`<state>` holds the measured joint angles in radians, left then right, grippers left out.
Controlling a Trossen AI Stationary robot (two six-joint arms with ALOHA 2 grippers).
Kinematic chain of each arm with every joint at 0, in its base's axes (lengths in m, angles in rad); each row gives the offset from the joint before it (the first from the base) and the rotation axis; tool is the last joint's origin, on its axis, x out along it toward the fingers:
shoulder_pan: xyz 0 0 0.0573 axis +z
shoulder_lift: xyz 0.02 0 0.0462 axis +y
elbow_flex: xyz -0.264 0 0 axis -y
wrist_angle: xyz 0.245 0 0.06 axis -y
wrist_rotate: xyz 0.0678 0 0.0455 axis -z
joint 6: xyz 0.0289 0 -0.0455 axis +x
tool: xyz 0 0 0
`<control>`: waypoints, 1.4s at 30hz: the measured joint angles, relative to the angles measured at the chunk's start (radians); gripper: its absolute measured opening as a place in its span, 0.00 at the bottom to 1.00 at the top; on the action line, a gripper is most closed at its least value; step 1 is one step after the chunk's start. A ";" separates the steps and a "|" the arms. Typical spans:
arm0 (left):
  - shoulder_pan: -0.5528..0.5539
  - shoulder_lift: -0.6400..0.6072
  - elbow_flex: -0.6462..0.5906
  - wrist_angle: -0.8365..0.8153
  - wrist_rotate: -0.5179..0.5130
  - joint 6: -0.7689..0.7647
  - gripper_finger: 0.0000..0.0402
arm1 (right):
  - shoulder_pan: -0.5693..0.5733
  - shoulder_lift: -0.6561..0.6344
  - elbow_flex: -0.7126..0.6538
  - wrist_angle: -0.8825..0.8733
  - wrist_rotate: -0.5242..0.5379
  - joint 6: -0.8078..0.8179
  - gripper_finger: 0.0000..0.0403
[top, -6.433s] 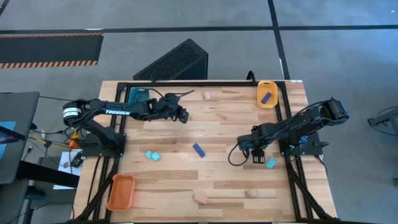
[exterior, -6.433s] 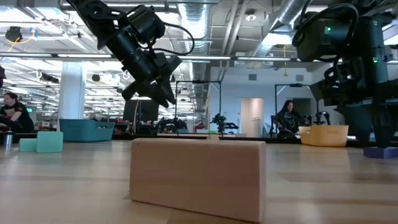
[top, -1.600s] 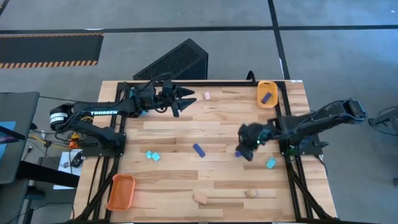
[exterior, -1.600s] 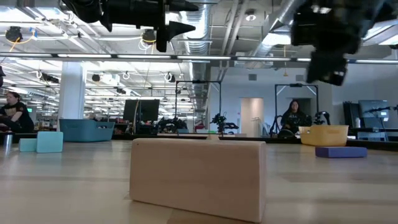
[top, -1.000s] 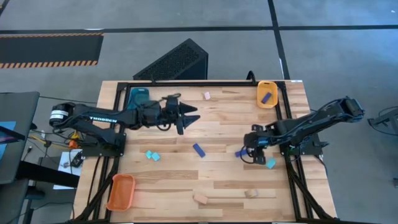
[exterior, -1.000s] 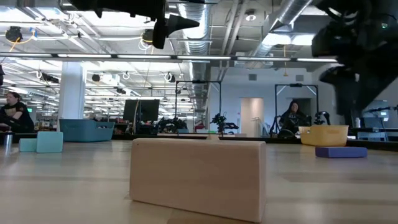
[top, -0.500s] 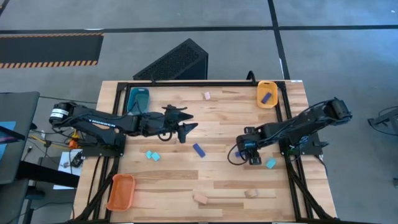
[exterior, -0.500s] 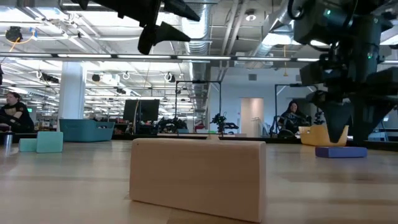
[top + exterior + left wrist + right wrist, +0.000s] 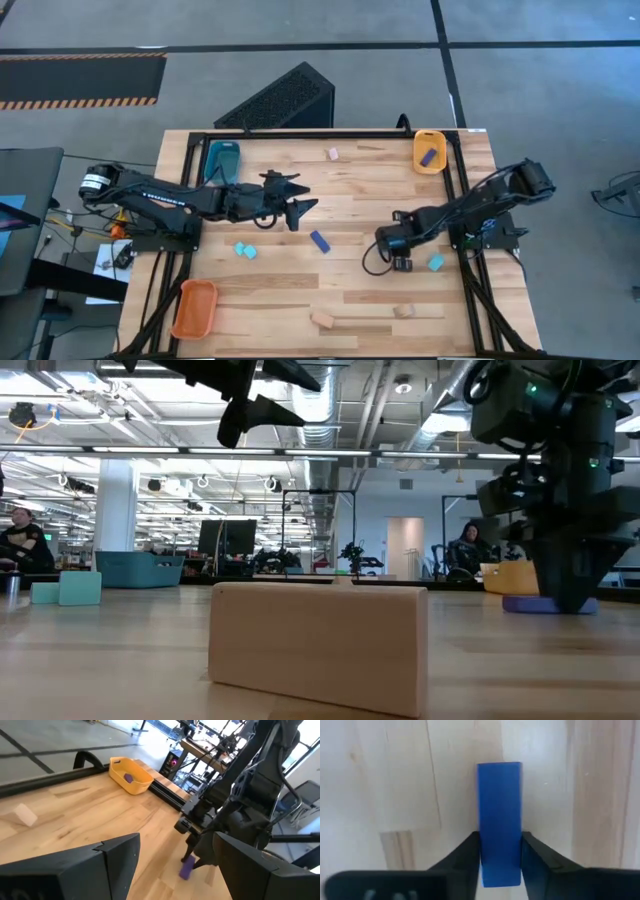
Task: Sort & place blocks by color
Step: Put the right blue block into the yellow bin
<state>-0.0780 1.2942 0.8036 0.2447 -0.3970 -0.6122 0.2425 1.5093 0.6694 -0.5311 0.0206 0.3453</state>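
high view: my right claw (image 9: pixel 392 250) has dropped onto the desk (image 9: pixel 350 290) since half a second ago, right over the spot where a dark blue block was lying. That block is now hidden under my wrist here. My left claw (image 9: pixel 297 208) hangs open over the middle, about where it was, with the other loose blue block (image 9: pixel 320 241) just beyond it. Two cyan blocks (image 9: pixel 245 250) sit on the left side, one more cyan block (image 9: pixel 435 263) by my right arm, and the tan blocks (image 9: pixel 322 319) are along the near edge.

low view: the right claw (image 9: pixel 567 602) is planted on the dark blue block (image 9: pixel 545 604), which lies flat on the desk. A moment back the claw was hanging above it, so that's the descent done. The big tan block (image 9: pixel 318 644) fills the foreground.

left wrist view: looking across at my other arm, I see the purple-blue block (image 9: pixel 187 868) at its tip, and the yellow-orange tray (image 9: pixel 131 776) farther back already has one dark block in it.

right wrist view: my fingers (image 9: pixel 463 854) press both long sides of the blue block (image 9: pixel 499 822), so I'm clamped on it, not lifted yet.

what it means: grab looks secured, I'd say next is lift and carry to my open left claw.
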 joint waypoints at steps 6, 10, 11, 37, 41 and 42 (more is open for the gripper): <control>0.001 0.000 0.000 -0.002 -0.004 -0.144 0.60 | 0.025 -0.088 -0.009 0.026 0.017 0.208 0.22; 0.001 0.000 0.000 0.004 0.002 -0.156 0.60 | 0.061 -0.194 -0.005 0.077 0.129 0.340 0.22; 0.001 0.000 0.000 0.010 0.024 -0.148 0.60 | 0.074 -0.217 -0.006 0.094 0.176 0.368 0.22; 0.203 -0.221 -0.001 -0.112 0.317 0.079 0.60 | -0.085 0.062 0.542 0.269 0.554 -0.093 0.23; 0.338 -0.277 -0.001 -0.154 0.342 0.185 0.60 | -0.162 0.106 0.618 0.278 0.559 -0.136 0.23; 0.374 -0.277 -0.001 -0.147 0.377 0.203 0.60 | -0.182 0.117 0.638 0.285 0.559 -0.158 0.23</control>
<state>0.2958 1.0170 0.8028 0.0977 -0.0197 -0.4088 0.0607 1.6263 1.3072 -0.2457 0.5794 0.1871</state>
